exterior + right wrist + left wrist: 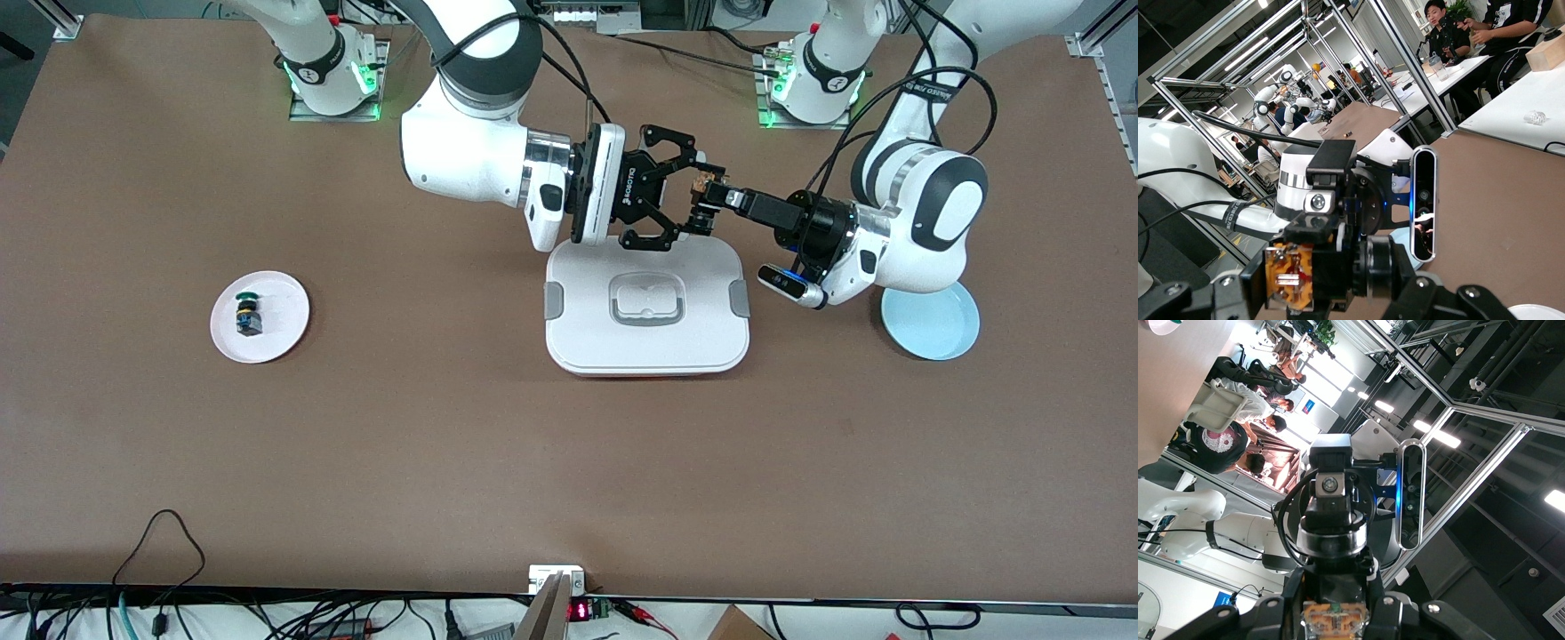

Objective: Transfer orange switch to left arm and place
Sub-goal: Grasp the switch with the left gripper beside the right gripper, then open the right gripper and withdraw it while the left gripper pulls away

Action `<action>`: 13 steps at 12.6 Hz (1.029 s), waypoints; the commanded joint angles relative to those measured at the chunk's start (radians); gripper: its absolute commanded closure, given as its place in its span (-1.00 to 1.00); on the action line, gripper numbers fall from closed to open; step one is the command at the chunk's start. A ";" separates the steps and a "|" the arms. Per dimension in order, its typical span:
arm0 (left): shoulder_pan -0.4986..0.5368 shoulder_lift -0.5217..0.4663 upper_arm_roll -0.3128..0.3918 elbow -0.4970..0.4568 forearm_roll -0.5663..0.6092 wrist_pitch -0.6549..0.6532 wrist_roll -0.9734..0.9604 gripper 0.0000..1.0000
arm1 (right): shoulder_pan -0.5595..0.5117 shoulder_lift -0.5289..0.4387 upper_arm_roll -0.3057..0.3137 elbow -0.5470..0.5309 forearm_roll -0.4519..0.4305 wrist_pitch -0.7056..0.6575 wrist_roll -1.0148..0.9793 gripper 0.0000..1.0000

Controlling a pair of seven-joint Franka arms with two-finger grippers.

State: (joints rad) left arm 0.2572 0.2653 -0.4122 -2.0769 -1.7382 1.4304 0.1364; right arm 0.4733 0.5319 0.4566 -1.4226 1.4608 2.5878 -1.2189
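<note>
The orange switch (pixel 702 185) is in the air between the two grippers, over the edge of the white box (pixel 587 331) that lies toward the robots' bases. My left gripper (pixel 709 201) is shut on the switch and is seen edge-on. My right gripper (pixel 696 197) faces it with its fingers spread wide on either side of the switch. In the left wrist view the switch (pixel 1335 620) sits between that gripper's fingers. In the right wrist view the switch (pixel 1288 277) shows its orange end and black body.
A pale pink plate (pixel 286 331) toward the right arm's end holds the green-capped switch (pixel 248 314). A light blue plate (pixel 938 331) lies toward the left arm's end, partly under the left arm. Cables run along the table edge nearest the front camera.
</note>
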 commanded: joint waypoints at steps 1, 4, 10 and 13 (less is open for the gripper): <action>0.027 -0.020 -0.007 0.001 -0.017 -0.013 -0.029 0.54 | 0.005 0.007 -0.006 0.008 0.020 0.011 0.002 -0.99; 0.027 -0.020 -0.007 0.004 -0.011 -0.013 -0.031 0.54 | -0.005 -0.006 -0.009 0.007 0.020 0.002 0.007 -1.00; 0.036 0.011 0.010 0.199 0.285 -0.008 -0.080 0.56 | -0.203 -0.252 -0.055 -0.218 0.006 -0.096 0.009 -1.00; 0.054 0.046 0.010 0.314 0.547 -0.007 -0.066 0.56 | -0.257 -0.370 -0.178 -0.335 -0.095 -0.338 0.024 -1.00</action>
State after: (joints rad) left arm 0.3013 0.2695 -0.3969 -1.8596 -1.3252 1.4296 0.0809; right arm 0.2384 0.2717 0.3433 -1.6391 1.4160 2.3628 -1.2153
